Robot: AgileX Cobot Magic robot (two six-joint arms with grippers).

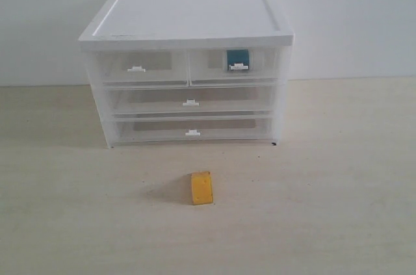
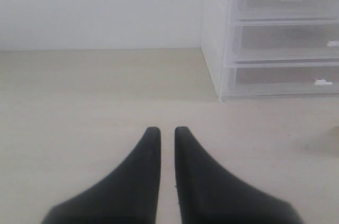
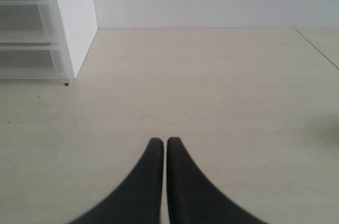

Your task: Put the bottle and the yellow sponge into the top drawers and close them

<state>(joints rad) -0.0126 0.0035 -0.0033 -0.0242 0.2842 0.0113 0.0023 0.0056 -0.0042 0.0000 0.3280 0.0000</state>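
Observation:
The yellow sponge [image 1: 201, 188] stands on the table in front of the cabinet, below the lower drawers. The bottle [image 1: 238, 60] shows through the front of the right top drawer [image 1: 234, 65], its blue-teal label behind the white tab handle. The left top drawer [image 1: 136, 67] looks empty. Both top drawers sit flush with the cabinet front. Neither arm appears in the exterior view. My left gripper [image 2: 167, 130] hovers over bare table left of the cabinet, shut on nothing. My right gripper [image 3: 164, 140] hovers over bare table right of the cabinet, shut and empty.
The white-topped cabinet [image 1: 188, 18] stands at the back against a pale wall, with two full-width drawers [image 1: 190, 101] beneath the top pair. The table's right edge [image 3: 318, 48] shows in the right wrist view. The cabinet's side [image 2: 214, 33] is well ahead and to the right of the left gripper.

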